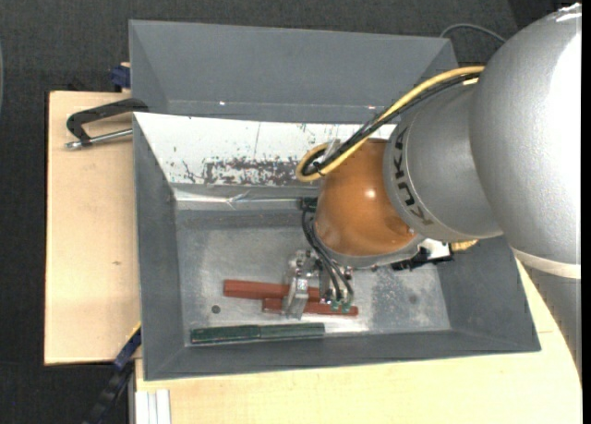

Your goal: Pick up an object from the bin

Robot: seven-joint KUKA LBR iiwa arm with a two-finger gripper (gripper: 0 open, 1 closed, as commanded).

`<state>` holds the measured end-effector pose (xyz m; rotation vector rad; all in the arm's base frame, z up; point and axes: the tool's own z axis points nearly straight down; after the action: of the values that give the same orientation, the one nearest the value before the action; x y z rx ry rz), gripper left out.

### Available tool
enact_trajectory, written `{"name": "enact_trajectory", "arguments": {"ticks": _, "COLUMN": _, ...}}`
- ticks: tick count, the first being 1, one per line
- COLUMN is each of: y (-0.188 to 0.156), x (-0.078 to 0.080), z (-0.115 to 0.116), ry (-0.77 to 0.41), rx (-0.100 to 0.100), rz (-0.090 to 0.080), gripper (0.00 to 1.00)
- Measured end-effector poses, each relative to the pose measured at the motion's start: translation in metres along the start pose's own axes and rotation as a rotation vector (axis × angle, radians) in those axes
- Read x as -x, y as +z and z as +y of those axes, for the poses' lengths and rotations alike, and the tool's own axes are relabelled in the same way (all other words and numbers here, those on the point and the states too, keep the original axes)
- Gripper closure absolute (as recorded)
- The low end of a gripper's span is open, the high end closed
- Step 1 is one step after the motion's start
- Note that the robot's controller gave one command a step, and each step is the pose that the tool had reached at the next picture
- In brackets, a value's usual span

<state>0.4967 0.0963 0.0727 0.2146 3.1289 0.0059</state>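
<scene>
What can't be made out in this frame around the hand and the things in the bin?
1. Camera view: the hand covers the spot where the red-brown bars meet, so whether it touches them cannot be told.
2. Camera view: the arm's orange cover hides the middle and back right of the bin floor.
3. Camera view: a dark speck left of the bars is too small to identify.

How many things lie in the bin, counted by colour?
Red-brown sticks: 2
Dark green bar: 1
Total: 3
The gripper covers part of the sticks, so 2 is my best reading.
</scene>
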Motion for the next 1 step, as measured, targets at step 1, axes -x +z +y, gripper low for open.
{"name": "enact_trajectory", "arguments": {"ticks": 1, "y": 0.0000, "x": 0.0000, "z": 0.0000, "ry": 0.000, "rx": 0.000, "rz": 0.000, "gripper": 1.00}}
